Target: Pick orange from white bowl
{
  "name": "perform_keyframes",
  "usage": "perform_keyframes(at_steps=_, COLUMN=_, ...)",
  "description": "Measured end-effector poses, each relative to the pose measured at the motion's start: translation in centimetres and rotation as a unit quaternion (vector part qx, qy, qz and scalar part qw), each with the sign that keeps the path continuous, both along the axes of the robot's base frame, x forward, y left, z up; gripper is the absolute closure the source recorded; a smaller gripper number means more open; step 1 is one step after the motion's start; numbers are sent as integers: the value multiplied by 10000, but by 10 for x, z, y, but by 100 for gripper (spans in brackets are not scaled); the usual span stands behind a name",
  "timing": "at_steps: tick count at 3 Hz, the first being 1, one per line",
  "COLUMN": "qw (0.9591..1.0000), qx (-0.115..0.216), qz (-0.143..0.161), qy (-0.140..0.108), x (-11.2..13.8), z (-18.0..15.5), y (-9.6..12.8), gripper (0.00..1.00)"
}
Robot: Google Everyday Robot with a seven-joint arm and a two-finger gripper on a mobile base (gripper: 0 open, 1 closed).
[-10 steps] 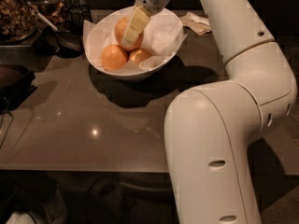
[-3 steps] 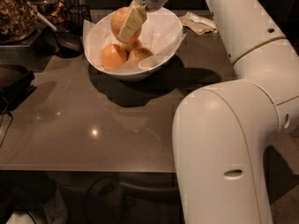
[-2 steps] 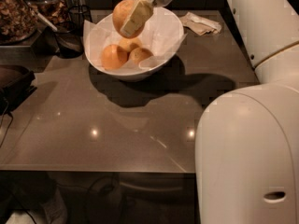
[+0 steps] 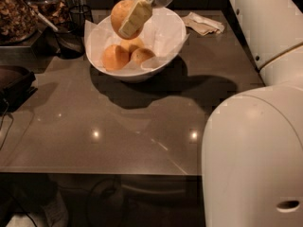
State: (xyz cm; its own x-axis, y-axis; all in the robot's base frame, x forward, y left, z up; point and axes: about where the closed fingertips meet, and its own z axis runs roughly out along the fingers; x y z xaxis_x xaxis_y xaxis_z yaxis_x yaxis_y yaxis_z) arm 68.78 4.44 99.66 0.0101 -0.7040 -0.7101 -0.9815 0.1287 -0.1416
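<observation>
The orange point(image 4: 118, 11), large, round and tan-orange, hangs in the air above the back left rim of the white bowl point(image 4: 173, 41). My gripper point(image 4: 125, 23) is shut on it; one pale finger point(image 4: 135, 18) lies across its front, the other is hidden behind it. The bowl is lined with white paper and holds a smaller orange fruit point(image 4: 115, 57) and two more small pieces point(image 4: 141, 56) below the lifted orange.
A crumpled napkin point(image 4: 203, 23) lies behind the bowl to the right. A dark pan point(image 4: 66, 40) and jars of dried food point(image 4: 16, 13) stand at the back left. A black object point(image 4: 14, 84) sits at the left edge. My white arm point(image 4: 255, 160) fills the right side.
The gripper closed on the orange inside the bowl and has lifted it up and a little left, clear of the other fruits. My arm has swung closer at the right.
</observation>
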Motion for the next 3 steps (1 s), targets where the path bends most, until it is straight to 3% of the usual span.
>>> perform_keyframes(at_steps=1, qw=9993, qx=301, qz=-228, qy=-58, x=-27, z=25, y=-9, gripper=100)
perform_keyframes(at_steps=2, qw=9970, qx=613, qz=-457, qy=-82, x=-76, z=48, y=-19, gripper=100)
perform_keyframes(at_steps=3, qw=9978, qx=456, qz=-446, qy=152, x=-87, z=21, y=-19, gripper=100)
